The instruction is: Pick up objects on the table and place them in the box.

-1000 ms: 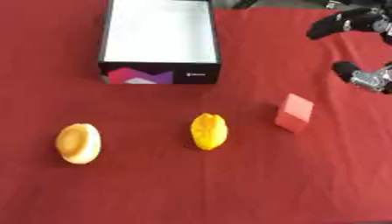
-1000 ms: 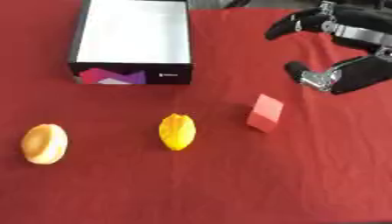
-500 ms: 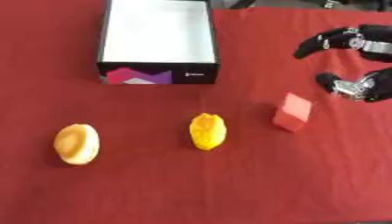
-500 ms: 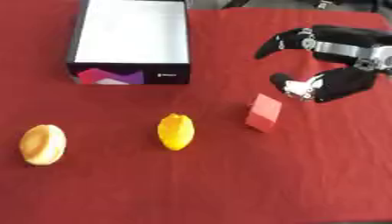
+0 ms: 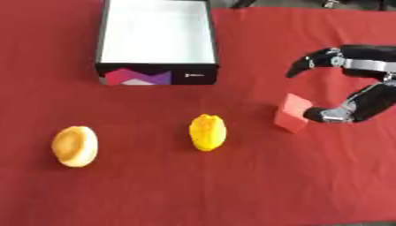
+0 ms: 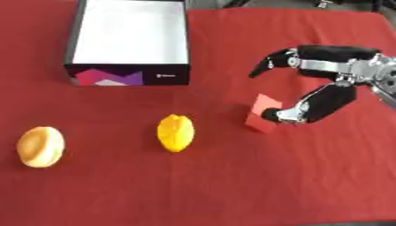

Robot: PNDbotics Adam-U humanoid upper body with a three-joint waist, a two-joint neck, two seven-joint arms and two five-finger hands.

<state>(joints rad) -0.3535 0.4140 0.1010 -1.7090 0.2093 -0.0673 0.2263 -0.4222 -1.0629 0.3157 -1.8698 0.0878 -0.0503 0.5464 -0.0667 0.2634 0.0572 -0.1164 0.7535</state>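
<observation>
A red block (image 6: 262, 113) stands tilted on the red cloth, right of centre. My right hand (image 6: 325, 81) comes in from the right and is open, its thumb tip above the block's right side and its fingers arched above it. A yellow ridged fruit (image 6: 176, 132) lies in the middle. An orange bun-like object (image 6: 40, 146) lies at the left. The box (image 5: 157, 71), black outside with a white inside, sits at the back left with nothing in it. My left hand shows in neither view.
The red cloth (image 5: 232, 190) covers the whole table. The box's front wall carries a purple and pink pattern. Dark shapes show past the far right edge.
My right hand has moved down and leftward from the far right corner toward the red block, and its thumb is now above the block. The objects have stayed put.
</observation>
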